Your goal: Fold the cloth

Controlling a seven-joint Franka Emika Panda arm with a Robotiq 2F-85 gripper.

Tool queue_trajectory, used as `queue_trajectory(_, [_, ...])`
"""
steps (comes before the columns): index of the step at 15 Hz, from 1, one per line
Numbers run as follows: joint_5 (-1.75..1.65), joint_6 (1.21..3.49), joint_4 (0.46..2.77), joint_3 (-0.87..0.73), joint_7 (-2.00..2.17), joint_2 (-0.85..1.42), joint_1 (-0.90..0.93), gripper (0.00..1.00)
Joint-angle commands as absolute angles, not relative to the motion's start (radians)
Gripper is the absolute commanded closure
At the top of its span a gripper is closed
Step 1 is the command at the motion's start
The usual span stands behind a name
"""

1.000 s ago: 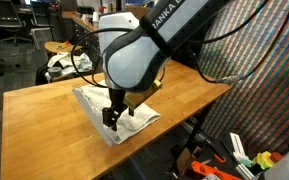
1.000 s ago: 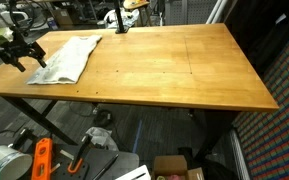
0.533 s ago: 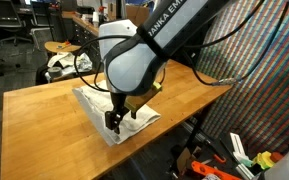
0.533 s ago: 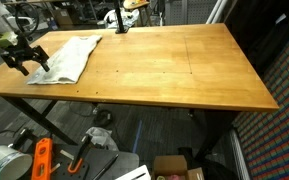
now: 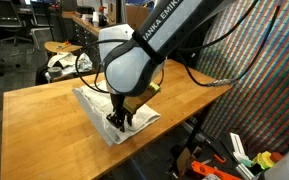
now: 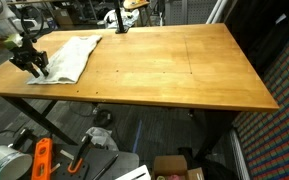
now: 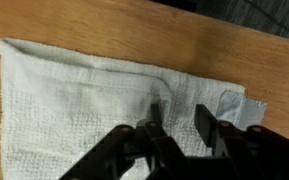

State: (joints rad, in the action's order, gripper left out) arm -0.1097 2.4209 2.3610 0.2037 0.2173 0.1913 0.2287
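- Wrist view showing the gripper (image 7: 180, 128) with fingers (image 7: 155, 128) standing partway apart, leaving a narrow gap, tips pressing onto the cloth (image 7: 74, 90) near its 3 o'clock edge.
- Showing a small ridge of fabric at 12 o'clock of the fingertips; not possible to tell whether any fabric is pinched.
- Lying spread on the wooden table (image 6: 164, 70) in both exterior views, cloth (image 6: 74, 55) at the tabletop's 10 o'clock end.
- Meeting the cloth (image 5: 89, 100) at its 5 o'clock part, gripper (image 5: 119, 120) pointing down.
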Motion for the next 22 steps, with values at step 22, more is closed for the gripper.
queue_trajectory(22, [0.013, 2.402, 2.402, 0.225, 0.007, 0.044, 0.229, 0.98])
